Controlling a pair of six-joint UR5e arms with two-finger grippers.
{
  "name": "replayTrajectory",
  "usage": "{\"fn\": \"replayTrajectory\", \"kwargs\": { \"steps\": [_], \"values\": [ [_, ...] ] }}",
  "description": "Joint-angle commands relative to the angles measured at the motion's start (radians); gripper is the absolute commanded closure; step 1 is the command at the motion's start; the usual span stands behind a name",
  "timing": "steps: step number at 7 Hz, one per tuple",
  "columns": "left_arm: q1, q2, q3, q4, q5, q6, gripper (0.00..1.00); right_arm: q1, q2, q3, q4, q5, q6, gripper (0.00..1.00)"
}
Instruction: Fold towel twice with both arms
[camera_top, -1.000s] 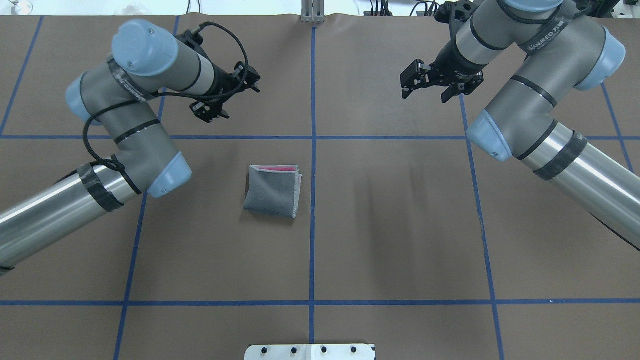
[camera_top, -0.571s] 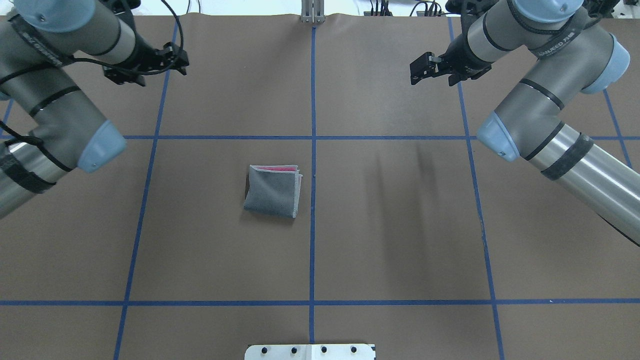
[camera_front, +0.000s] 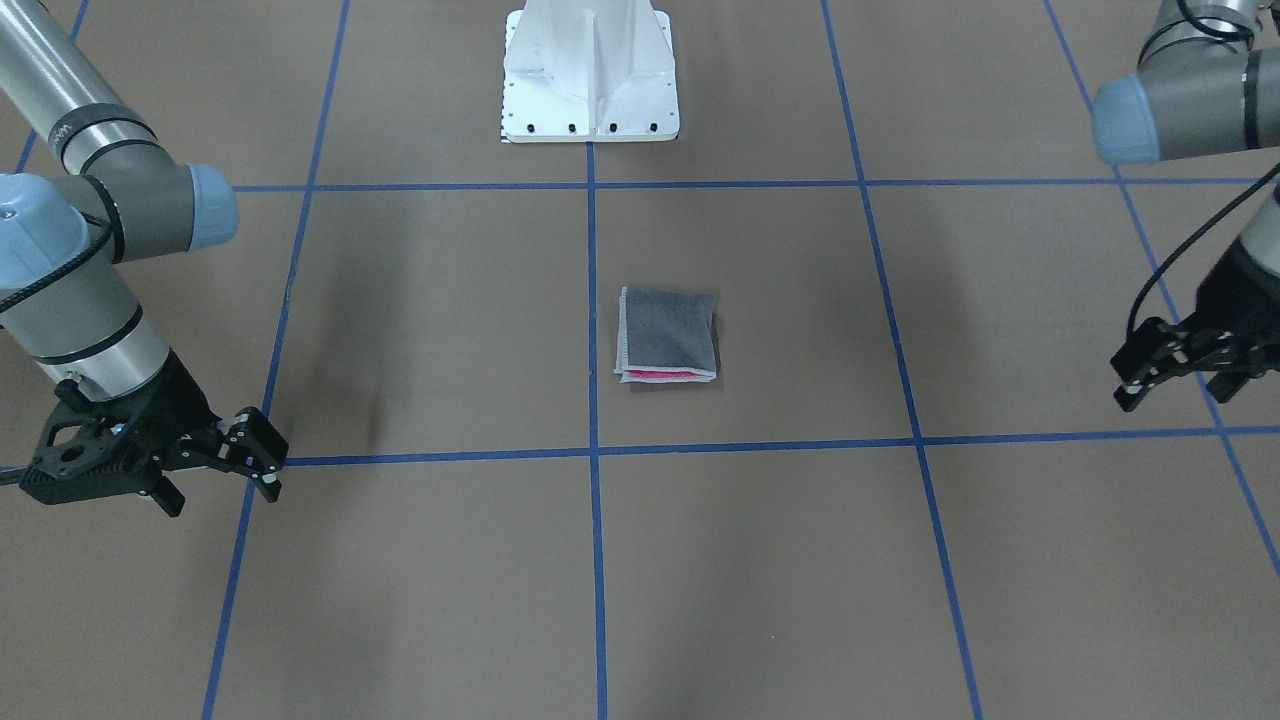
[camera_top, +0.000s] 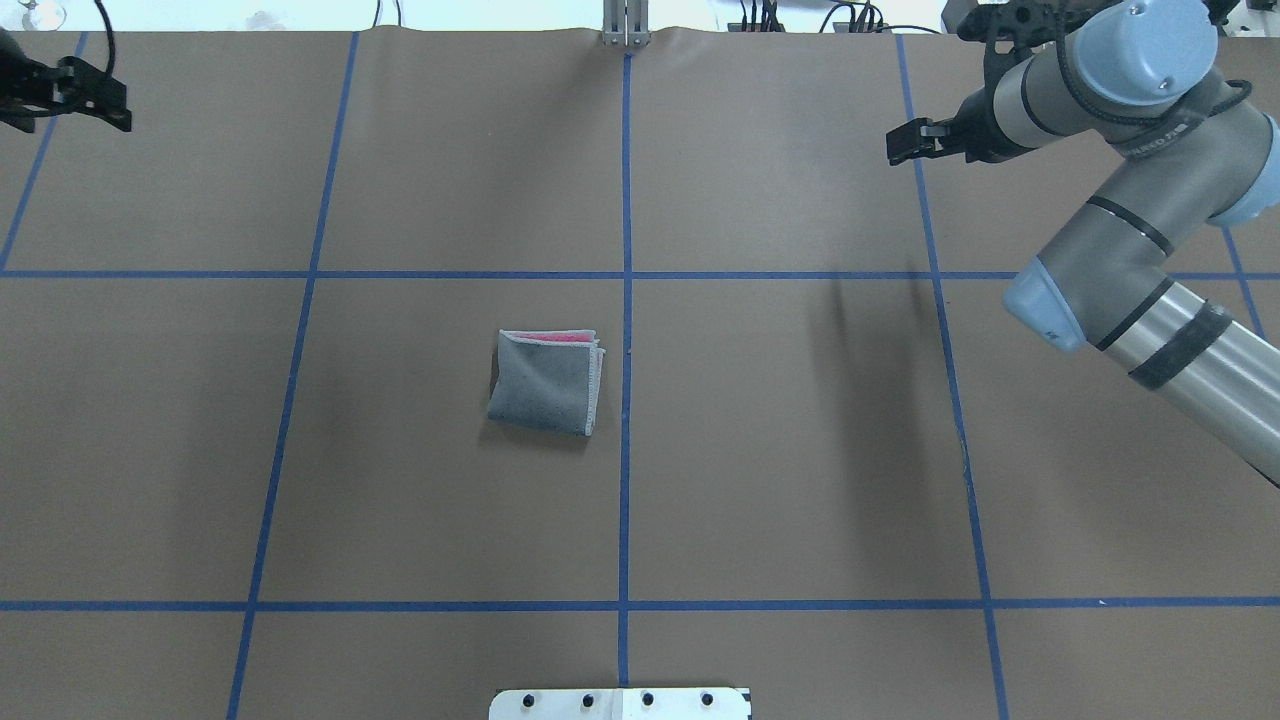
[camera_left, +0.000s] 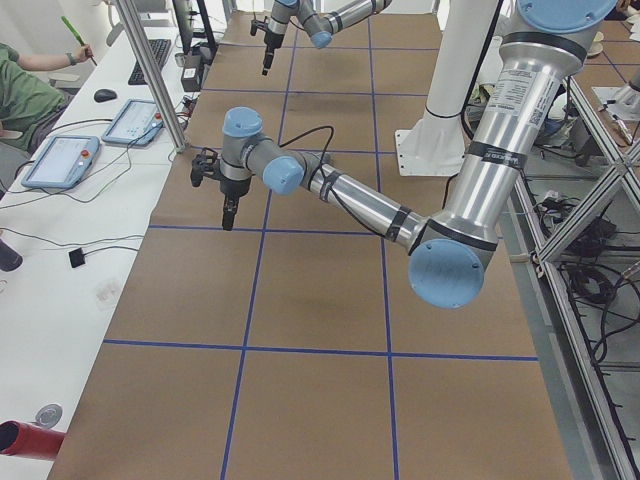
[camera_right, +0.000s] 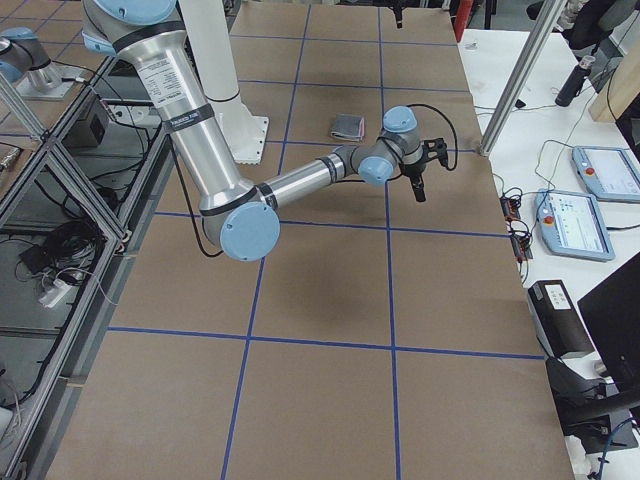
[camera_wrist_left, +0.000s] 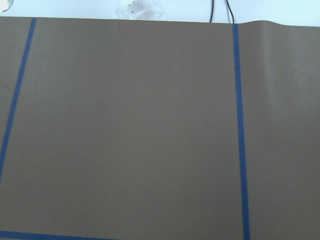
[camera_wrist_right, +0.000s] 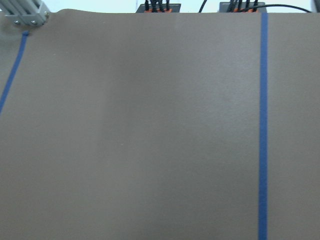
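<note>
Towel: the towel (camera_front: 668, 335) lies flat near the middle of the surface (camera_top: 800, 450), folded into a small square packet.
Towel faces: grey is on top. A thin pink strip peeks out along the edge away from the robot, and the pale border runs down the side toward the robot's right.
Towel position: just on the robot's left of the centre blue line (camera_top: 626, 200), close to it without covering it.
Left tool: the left tool (camera_front: 1175, 392) hangs over the surface far out on the robot's left, near the far edge, well apart from the towel. Its fingers look spread, with nothing between them.
Right tool: the right tool (camera_front: 222, 480) hangs far out on the robot's right, also well apart from the towel. Its fingers stand apart and it carries nothing.
Arms: the left arm (camera_front: 1180, 95) and the right arm (camera_top: 1130, 230) each reach outward, away from the centre.
Wrist views: both show mostly brown surface and blue lines.
Base: the white pedestal (camera_front: 590, 70) stands at the robot's edge, in line with the centre line.
Bench side: a person in a green sleeve (camera_left: 25, 95) sits by the side bench.
</note>
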Motion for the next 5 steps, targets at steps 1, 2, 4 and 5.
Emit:
{"fn": "replayTrajectory", "kwargs": {
  "steps": [1,2,4,5],
  "values": [
    [-0.034,0.091,0.045,-0.068,0.029,0.087,0.0,0.087,-0.038,0.0,-0.051,0.008,-0.099,0.0],
    [-0.031,0.128,0.062,-0.068,0.032,0.088,0.0,0.156,-0.039,0.001,-0.138,0.06,-0.211,0.0],
    [-0.038,0.132,0.116,-0.056,0.026,0.207,0.0,0.331,-0.026,0.016,-0.428,0.157,-0.577,0.0],
    [-0.056,0.159,0.107,-0.007,0.026,0.381,0.0,0.391,-0.025,0.021,-0.564,0.158,-0.743,0.0]
  ]
}}
